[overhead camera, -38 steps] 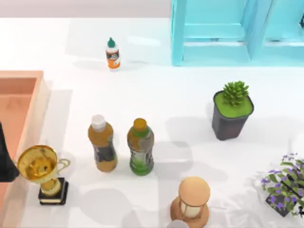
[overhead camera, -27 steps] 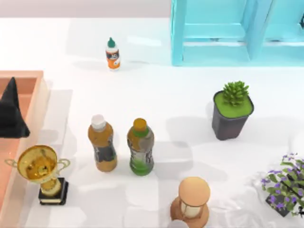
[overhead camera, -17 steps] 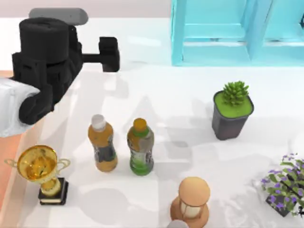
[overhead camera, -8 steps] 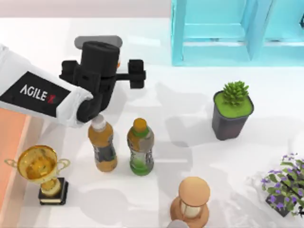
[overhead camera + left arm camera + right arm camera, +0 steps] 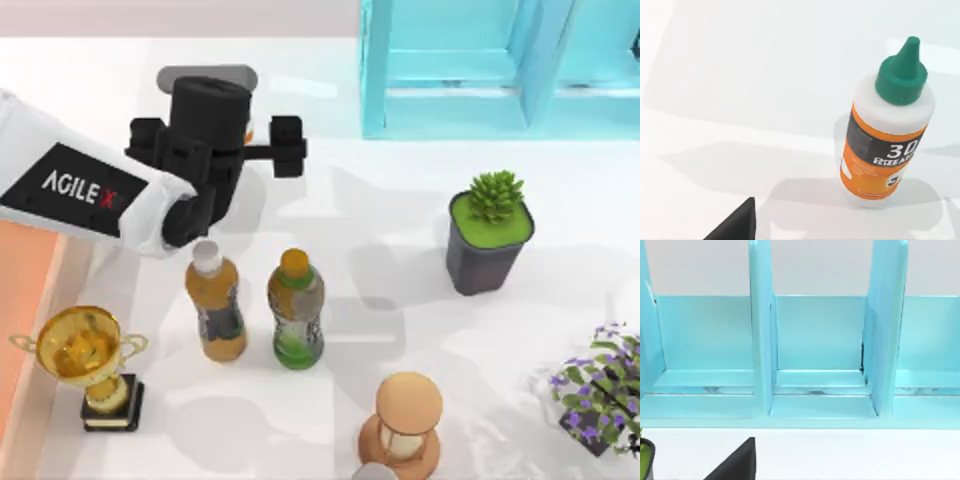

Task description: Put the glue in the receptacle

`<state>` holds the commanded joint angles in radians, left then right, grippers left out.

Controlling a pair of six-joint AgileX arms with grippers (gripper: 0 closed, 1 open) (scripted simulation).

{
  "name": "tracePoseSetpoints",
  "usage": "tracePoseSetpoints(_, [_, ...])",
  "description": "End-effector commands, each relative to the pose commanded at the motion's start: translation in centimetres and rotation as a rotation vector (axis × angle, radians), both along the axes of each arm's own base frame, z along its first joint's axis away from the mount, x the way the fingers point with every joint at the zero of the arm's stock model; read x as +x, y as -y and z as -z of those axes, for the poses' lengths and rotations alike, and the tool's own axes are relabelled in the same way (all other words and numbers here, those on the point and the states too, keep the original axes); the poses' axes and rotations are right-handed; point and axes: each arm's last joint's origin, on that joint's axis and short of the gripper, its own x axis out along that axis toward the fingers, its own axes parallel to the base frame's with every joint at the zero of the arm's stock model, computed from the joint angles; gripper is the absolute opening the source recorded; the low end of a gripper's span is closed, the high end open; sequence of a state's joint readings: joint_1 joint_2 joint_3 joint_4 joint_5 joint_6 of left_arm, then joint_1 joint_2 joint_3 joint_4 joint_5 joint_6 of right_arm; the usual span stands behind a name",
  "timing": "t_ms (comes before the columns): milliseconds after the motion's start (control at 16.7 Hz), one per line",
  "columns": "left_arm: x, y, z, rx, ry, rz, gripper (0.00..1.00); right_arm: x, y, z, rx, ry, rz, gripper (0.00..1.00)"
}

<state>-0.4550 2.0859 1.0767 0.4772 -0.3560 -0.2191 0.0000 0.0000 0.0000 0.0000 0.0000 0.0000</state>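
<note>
Though under gripper (image 5: pixel 212 105) — glue (image 5: pixel 885 127) upright

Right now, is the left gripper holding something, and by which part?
Nothing is held. The left gripper hovers above the small white glue bottle with green pointed cap, which stands free and upright on the table.

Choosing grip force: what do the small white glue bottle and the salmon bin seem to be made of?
Small white glue bottle: probably smooth plastic, given its softly glossy white body, moulded green pointed cap and printed orange-and-dark label. Salmon bin: matte, even terracotta surface; plastic or clay, hard to tell.
</note>
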Motion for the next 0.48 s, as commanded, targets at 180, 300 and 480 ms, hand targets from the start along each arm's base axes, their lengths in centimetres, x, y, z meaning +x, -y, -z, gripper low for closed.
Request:
tracePoseSetpoints(180, [2.5, -0.3, -0.3, -0.001, 0.004, 0.000, 1.00, 0.0, 0.0, 0.0, 0.000, 0.000, 0.000, 1.00])
tracePoseSetpoints(300, [4.4, -0.3, 0.4, 0.000, 0.002, 0.001, 1.00, 0.0, 0.0, 0.0, 0.000, 0.000, 0.000, 1.00])
tracePoseSetpoints(480, [6.6, 0.1, 2.6, 0.000, -0.002, 0.002, 1.00, 0.0, 0.0, 0.0, 0.000, 0.000, 0.000, 1.00])
